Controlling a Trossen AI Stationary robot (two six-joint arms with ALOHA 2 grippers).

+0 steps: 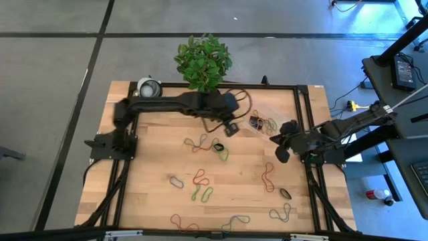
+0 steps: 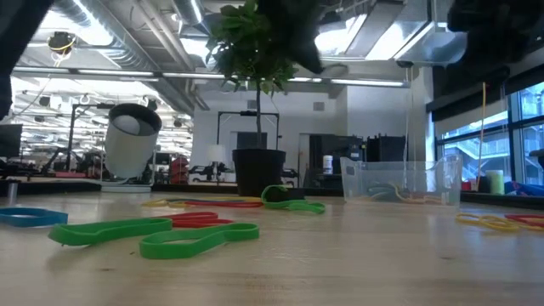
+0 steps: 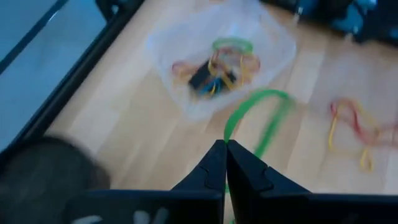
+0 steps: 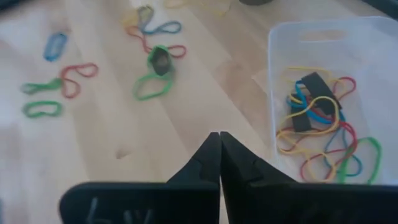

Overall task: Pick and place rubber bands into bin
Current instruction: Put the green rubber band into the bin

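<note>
The clear bin [image 1: 264, 122] sits near the table's far right and holds several coloured bands [image 3: 217, 65]. My left gripper [image 1: 232, 128] hovers just left of the bin, shut on a green rubber band [image 3: 264, 102]. My right gripper [image 1: 281, 148] is shut and empty, on the near right side of the bin [image 4: 329, 93]. Several loose rubber bands lie flat on the wood: a red and green cluster [image 1: 202, 143], a green loop around a dark one [image 4: 157, 73], a red one [image 1: 269, 177], green ones [image 2: 197, 241]. My left gripper pinches the green rubber band between its fingertips, at one end of the loop [image 3: 227, 132]. The rest of the loop [image 3: 273, 106] swings out past the fingers, above the table beside the bin. Whether any part rests on the wood I cannot tell.
A potted plant [image 1: 204, 60] stands at the far edge, and a round white-and-grey object [image 1: 148, 87] sits at the far left corner. A black frame rail [image 1: 304, 114] borders the table. More bands lie along the near edge [image 1: 235, 221], with bare wood left of centre.
</note>
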